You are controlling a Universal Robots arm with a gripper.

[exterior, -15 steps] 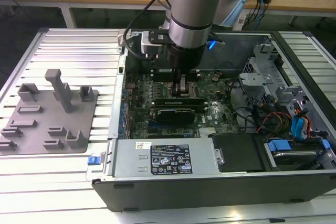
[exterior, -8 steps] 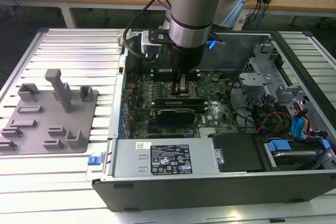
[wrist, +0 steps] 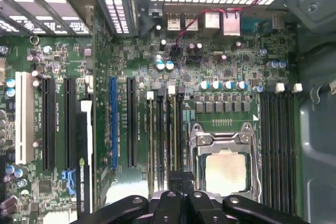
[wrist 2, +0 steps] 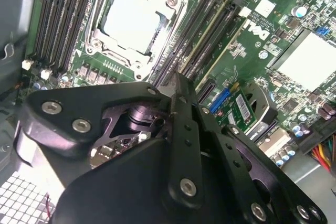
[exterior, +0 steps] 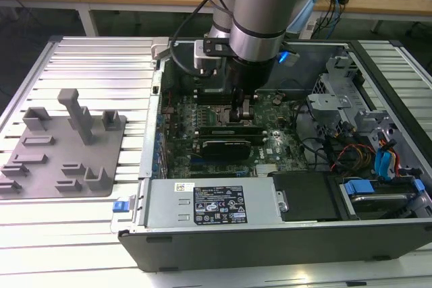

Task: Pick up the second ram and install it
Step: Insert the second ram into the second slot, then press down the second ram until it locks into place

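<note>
Gripper low over motherboard, fingers narrow, pressing second ram edge-down into DIMM slot beside CPU socket. Judgement: keep stick vertical, press evenly until latches close.

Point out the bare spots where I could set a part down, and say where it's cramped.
Free: the ribbed table behind the grey fixture plate, and the strip before it. Also the power supply's top. Crowded: inside the case, where the gripper hangs over the motherboard and cables fill the exterior view's right.
</note>
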